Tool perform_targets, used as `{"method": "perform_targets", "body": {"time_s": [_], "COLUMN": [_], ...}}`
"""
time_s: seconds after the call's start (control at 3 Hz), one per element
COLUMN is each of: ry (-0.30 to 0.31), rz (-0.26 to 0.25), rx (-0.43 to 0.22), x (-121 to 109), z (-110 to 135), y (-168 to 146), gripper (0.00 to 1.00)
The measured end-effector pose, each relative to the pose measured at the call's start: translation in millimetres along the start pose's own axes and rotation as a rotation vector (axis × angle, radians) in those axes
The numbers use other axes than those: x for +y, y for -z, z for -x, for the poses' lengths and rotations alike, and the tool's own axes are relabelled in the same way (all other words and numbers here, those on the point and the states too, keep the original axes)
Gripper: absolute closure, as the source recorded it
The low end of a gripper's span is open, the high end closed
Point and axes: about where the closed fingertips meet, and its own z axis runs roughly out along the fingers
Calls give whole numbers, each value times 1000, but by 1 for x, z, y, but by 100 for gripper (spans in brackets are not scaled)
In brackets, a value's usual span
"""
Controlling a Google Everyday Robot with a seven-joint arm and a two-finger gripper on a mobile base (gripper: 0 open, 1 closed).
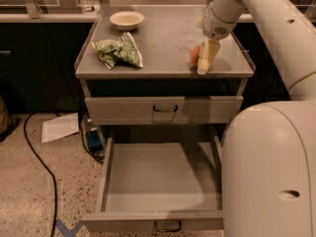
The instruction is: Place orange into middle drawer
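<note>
The orange [195, 56] sits on the grey cabinet top [163, 38] near its front right edge. My gripper [202, 64] points down right at the orange and covers its right side, so only the left part of the fruit shows. The middle drawer [158, 177] is pulled out wide below, with a bare grey floor and a small loop handle [168, 226] on its front. It lies lower and nearer than the orange.
A green-and-white foil bag [118, 52] lies on the left of the cabinet top. A beige bowl [127, 19] stands at the back. A shut drawer front with a black loop handle [165, 108] is above the open drawer. My white arm [269, 162] fills the right side. A cable [39, 162] runs across the floor.
</note>
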Motion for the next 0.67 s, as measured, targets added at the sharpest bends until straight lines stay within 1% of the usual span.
{"method": "perform_targets", "body": {"time_s": [0.33, 0.67], "ry": [-65, -63], "rz": [35, 35], "rx": [-12, -13], "x": [1, 0], "z": [-23, -22], "y": [-21, -23], "gripper": [0, 0]}}
